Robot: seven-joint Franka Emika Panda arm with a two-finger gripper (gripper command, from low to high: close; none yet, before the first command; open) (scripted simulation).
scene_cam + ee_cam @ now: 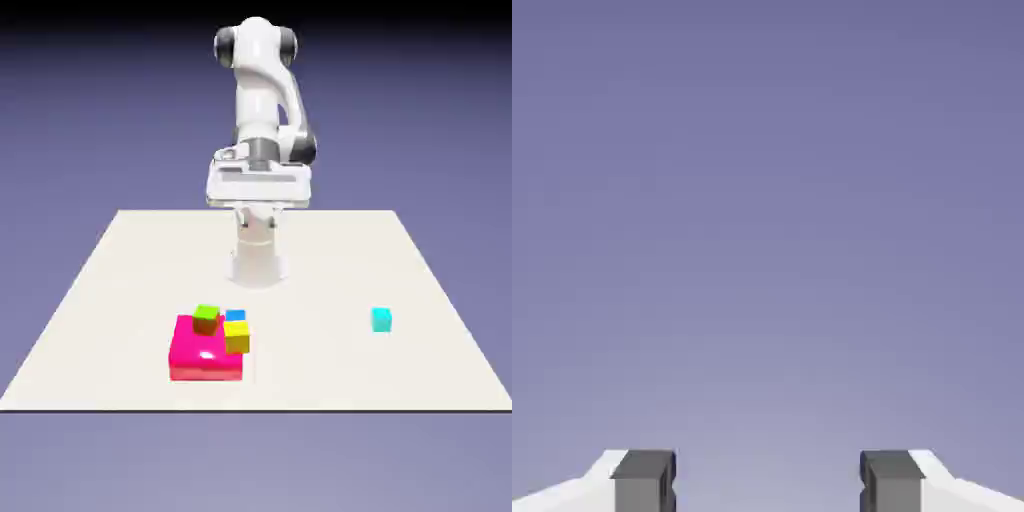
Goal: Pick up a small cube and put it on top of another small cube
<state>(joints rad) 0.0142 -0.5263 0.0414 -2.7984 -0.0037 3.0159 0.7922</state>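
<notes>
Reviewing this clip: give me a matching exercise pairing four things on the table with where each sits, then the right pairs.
Things:
1. green cube
2. cyan cube
3. yellow cube
4. blue cube

Places:
A. alone on the exterior view's right
B. on top of the pink block
C. at the pink block's right edge, nearest the camera
D. just behind the yellow cube

Pairs: 1-B, 2-A, 3-C, 4-D
</notes>
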